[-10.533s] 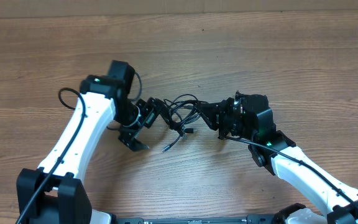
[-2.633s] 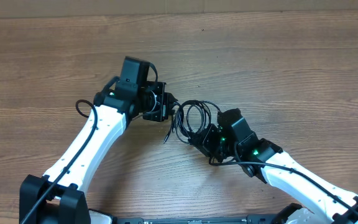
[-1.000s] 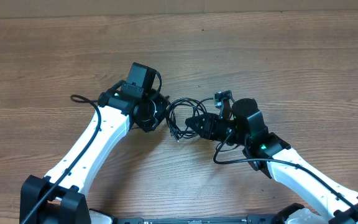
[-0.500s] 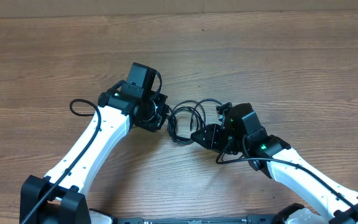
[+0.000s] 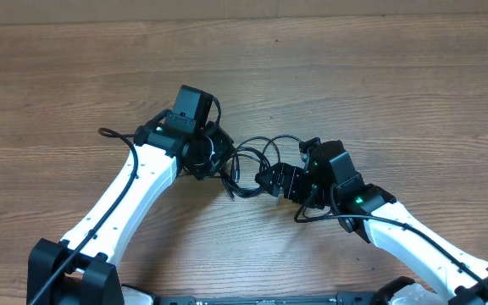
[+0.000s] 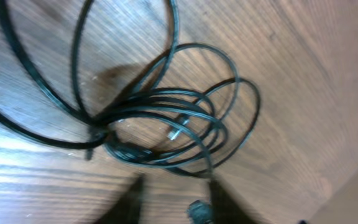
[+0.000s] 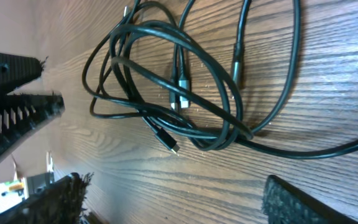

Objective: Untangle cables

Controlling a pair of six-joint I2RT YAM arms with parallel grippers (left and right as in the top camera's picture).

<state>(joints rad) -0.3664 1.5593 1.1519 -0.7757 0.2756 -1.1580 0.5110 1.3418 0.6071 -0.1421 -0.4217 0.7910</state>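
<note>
Cables [image 5: 252,165] lie slack on the tabletop [image 5: 354,76] because your right end effector [image 7: 176,186] is spread wide and your left end effector [image 6: 176,202] partly parted, neither pinching them.

The surface [image 5: 396,76] is warm mid-brown wood with fine darker grain lines running left to right. A paler tan strip lines the top edge of the overhead frame. The cables [image 5: 257,159] are black, with a faint greenish sheen in the wrist views, and one plug [image 7: 179,93] has a silvery metal part. Both arms are white along their links and black at the joints and wrists: the left arm [image 5: 125,191] at lower left and the right arm [image 5: 413,241] at lower right, which carries a small green light [image 5: 356,201]. The right gripper [image 7: 176,202] has matte black jaws with a grainy texture.
</note>
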